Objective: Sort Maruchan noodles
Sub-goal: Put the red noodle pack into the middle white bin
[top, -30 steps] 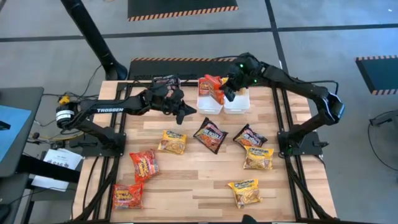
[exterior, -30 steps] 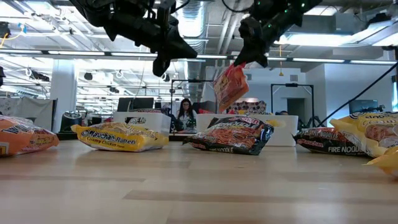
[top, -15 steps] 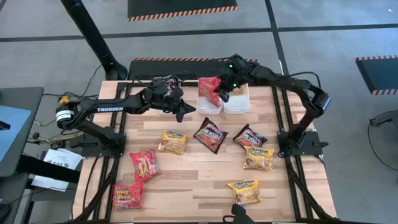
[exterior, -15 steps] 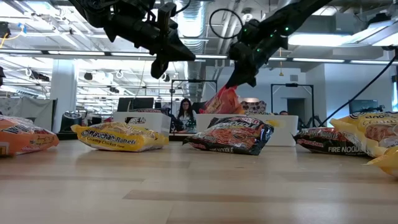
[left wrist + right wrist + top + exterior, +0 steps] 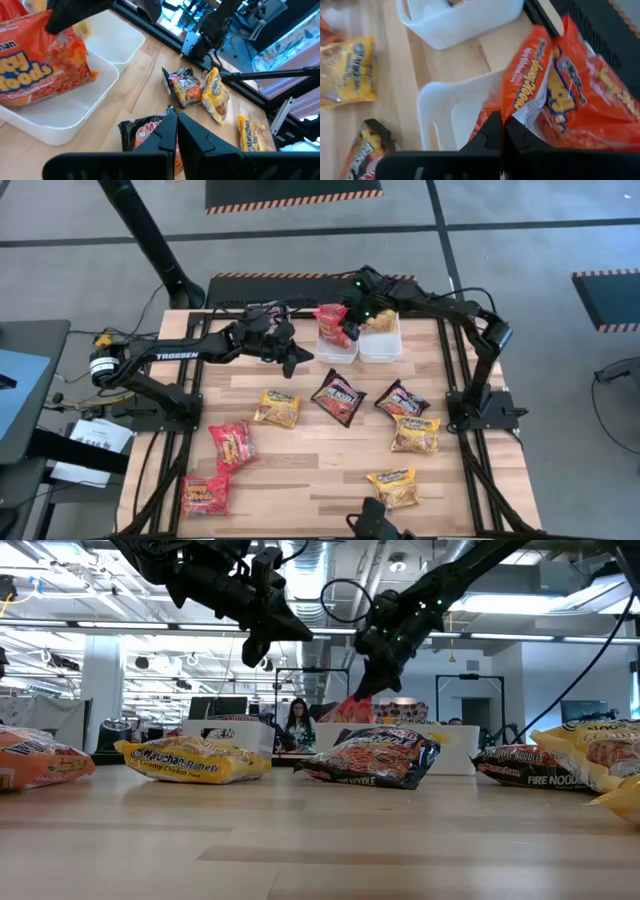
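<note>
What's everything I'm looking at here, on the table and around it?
red noodle packets: two, red, table's front left
held packet: one, red-orange, hanging over the middle bin
yellow noodle packets: three, yellow, centre and front right
dark noodle packets: two, brown-black, mid-table
bins: two plainly seen, white, back of table
person: one, far in the room behind
left end effector: one, dark, shut, empty, above the table beside the bins
right end effector: one, dark, shut on the held packet
</note>
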Controlling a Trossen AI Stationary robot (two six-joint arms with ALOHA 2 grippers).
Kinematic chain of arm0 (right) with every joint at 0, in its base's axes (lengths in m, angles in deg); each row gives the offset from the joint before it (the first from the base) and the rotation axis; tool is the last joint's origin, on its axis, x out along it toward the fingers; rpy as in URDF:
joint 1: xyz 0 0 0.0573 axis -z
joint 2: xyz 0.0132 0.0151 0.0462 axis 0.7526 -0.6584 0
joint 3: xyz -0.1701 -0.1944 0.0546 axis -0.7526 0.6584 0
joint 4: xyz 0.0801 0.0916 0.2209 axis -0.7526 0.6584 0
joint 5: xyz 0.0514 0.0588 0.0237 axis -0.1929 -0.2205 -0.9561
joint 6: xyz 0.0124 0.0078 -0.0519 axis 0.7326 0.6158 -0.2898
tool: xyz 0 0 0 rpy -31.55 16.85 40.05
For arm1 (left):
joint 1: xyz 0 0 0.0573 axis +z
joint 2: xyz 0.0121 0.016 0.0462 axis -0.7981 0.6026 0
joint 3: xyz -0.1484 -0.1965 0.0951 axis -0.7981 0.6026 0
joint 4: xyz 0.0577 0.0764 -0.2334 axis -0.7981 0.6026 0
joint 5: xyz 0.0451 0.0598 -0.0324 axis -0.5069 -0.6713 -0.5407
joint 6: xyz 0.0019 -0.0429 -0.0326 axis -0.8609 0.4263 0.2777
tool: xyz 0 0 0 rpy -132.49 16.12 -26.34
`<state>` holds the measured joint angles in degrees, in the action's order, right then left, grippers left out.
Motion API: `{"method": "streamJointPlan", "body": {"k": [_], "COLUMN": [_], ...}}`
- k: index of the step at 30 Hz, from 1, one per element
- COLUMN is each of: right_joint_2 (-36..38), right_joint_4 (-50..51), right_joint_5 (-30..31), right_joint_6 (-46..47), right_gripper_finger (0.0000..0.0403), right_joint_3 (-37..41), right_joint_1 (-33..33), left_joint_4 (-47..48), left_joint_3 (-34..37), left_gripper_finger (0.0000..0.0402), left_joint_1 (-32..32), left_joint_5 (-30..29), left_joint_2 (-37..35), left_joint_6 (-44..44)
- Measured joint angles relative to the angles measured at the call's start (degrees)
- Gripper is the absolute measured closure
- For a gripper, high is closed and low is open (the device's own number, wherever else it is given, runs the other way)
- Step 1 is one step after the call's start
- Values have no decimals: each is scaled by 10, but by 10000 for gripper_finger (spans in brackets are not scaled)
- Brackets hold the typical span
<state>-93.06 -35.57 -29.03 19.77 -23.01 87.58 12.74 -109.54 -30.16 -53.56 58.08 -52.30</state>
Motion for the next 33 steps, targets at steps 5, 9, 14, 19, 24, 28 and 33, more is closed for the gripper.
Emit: {"method": "streamJointPlan", "body": {"k": [5,9,14,19,24,28,33], "right_joint_2": [-12,-12,-12,-9,-8,-7,-7], "right_joint_4": [10,11,11,43,105,159,230], "right_joint_5": [69,105,115,122,122,116,3], "right_joint_6": [5,-3,15,27,35,50,80], "right_gripper_finger": [361,324,270,223,199,199,203], "right_joint_3": [-9,-10,-10,-20,-69,-107,-122], "right_joint_1": [0,0,3,3,7,6,-9], "left_joint_4": [19,22,22,22,21,21,21], "left_joint_3": [0,1,1,1,1,1,1], "left_gripper_finger": [401,402,401,401,401,401,401], "left_joint_1": [0,0,4,12,20,24,24], "left_joint_5": [0,0,0,2,2,2,4], "left_joint_2": [0,0,0,0,0,0,0], "left_joint_6": [0,0,0,0,0,0,0]}}
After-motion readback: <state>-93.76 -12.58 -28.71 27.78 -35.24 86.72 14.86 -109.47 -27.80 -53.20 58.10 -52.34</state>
